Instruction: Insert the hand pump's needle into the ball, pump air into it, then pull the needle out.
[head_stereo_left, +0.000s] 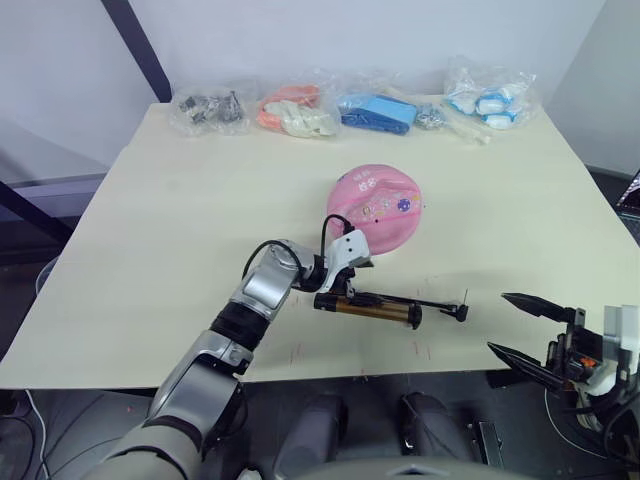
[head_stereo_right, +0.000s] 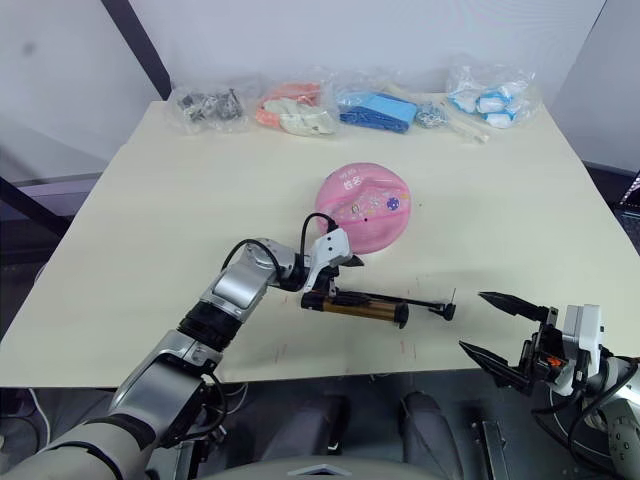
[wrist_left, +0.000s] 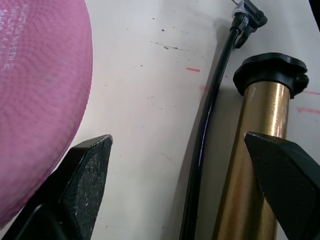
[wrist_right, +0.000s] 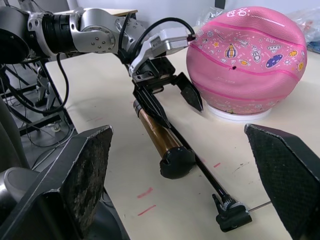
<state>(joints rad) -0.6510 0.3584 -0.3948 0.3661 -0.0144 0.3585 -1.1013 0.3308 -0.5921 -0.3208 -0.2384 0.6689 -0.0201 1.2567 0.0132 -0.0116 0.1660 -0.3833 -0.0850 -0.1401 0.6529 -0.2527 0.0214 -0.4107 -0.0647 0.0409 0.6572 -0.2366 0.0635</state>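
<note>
Lying flat on the tabletop (head_stereo_left: 150, 200) just in front of the ball (head_stereo_left: 375, 208): the hand pump (head_stereo_left: 375, 311), its bronze barrel pointing toward the robot's right, thin hose running alongside to the needle (head_stereo_left: 466, 297) at the far tip. Ball apparently resting on a pale ring, sagging a little, not yet pierced.

Left hand (head_stereo_left: 344, 281) spread wide over the handle end of the barrel, one finger on the pump, the other toward the ball, nothing gripped yet. Right hand (head_stereo_left: 520, 327) above the near right part of the tabletop, fingers apart, empty.

Probably best here: close squarely across the bronze barrel, not the hose, and keep the near finger clear of the ball so it does not roll off its ring. Leave the needle end free for the right hand.

From the right wrist view: a small dark dot on the ball, possibly the valve, and the bare pin on its black fitting. From the left wrist view: the hose lying between the fingers, a pinch risk.

Further out: bags of small parts (head_stereo_left: 300, 108) along the far edge.
</note>
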